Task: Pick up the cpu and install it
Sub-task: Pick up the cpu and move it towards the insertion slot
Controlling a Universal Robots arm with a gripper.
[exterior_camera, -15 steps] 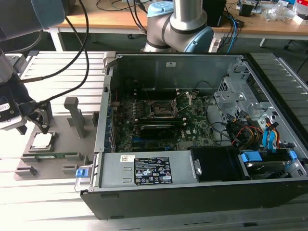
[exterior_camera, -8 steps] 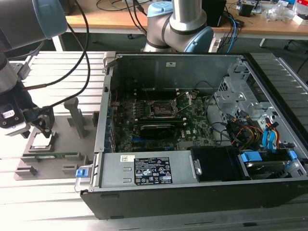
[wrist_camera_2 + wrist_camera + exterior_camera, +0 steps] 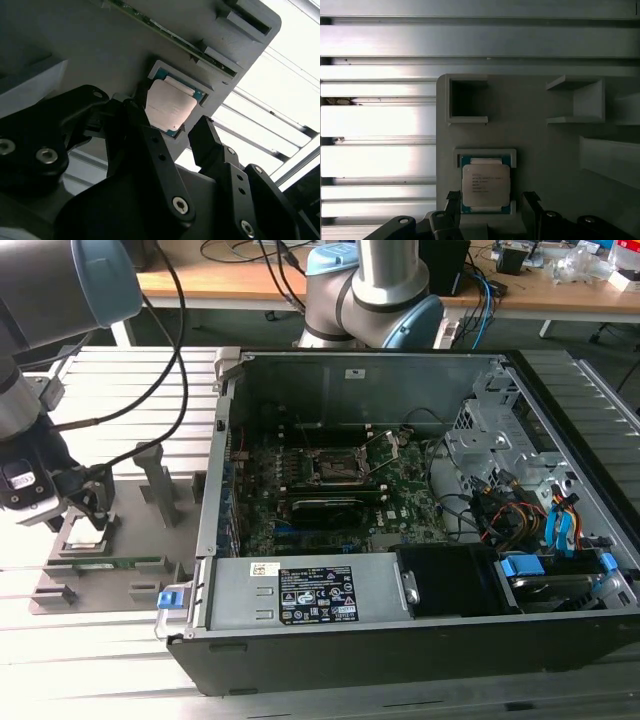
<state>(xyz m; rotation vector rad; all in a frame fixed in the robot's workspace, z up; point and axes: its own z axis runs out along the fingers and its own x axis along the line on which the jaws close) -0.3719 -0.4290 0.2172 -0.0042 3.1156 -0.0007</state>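
The cpu [image 3: 486,186] is a small square chip with a silvery-white top. It lies flat in a shallow pocket of the grey fixture plate [image 3: 545,165]. My gripper [image 3: 491,200] hangs just over it, open, one black finger on each side of the chip and a small gap on at least one side. The second wrist view shows the cpu [image 3: 170,107] between the two fingertips [image 3: 202,132] of the gripper [image 3: 170,114]. In the exterior view the gripper [image 3: 88,512] stands over the fixture plate [image 3: 120,575] at the exterior view's left. The black-framed motherboard socket [image 3: 338,468] sits inside the open computer case [image 3: 400,640].
Upright grey fixture blocks [image 3: 160,480] rise from the plate beside the gripper. The case wall [image 3: 215,470] stands between the fixture and the motherboard. Cables and drive bays [image 3: 540,520] fill the case's right side. A second arm's base [image 3: 375,295] stands behind the case. The table is ribbed aluminium [image 3: 375,125].
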